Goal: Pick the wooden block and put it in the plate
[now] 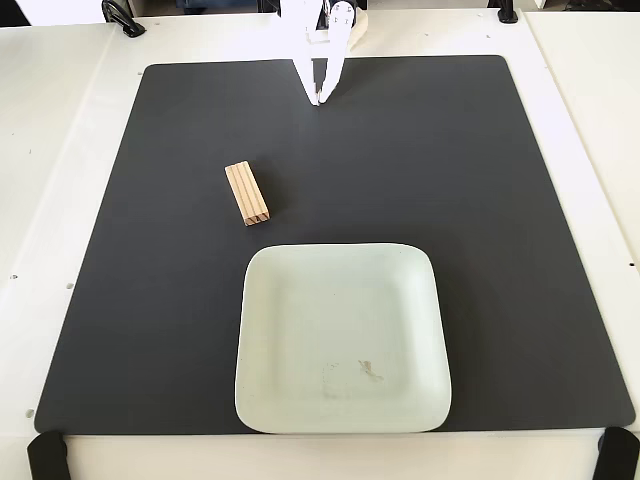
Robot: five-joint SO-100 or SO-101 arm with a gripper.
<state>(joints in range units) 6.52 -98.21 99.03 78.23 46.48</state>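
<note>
Wooden block [248,193] lies flat on the black mat [480,200], left of centre in the fixed view, long axis running roughly top-to-bottom with a slight tilt, grooved face up, nothing touching it. Pale tan wood, small, elongated; judged light and rigid, won't deform or break, sides look smooth so a weak pinch could slip but probably fine. Best hold looks like across the narrow width at mid-length, fingers on the two long side faces; grabbing end-to-end would need a wider opening and gives less control. Wrist would need turning so the jaws line up with the block's tilt. Plate [270,380] sits just below and right of the block, near but apart, pale mint square with rounded corners and raised rim, small brownish smudge on its inside, otherwise empty. Big target, short carry, rim low enough that clearing it should be easy. Gripper [318,98] is at the top edge of the mat, well apart from the block, white fingers pointing down toward the mat with tips drawn together or nearly so, holding nothing. Pick not yet started; it needs to open and reach down-left to the block. White tabletop [60,150] surrounds the mat.
</note>
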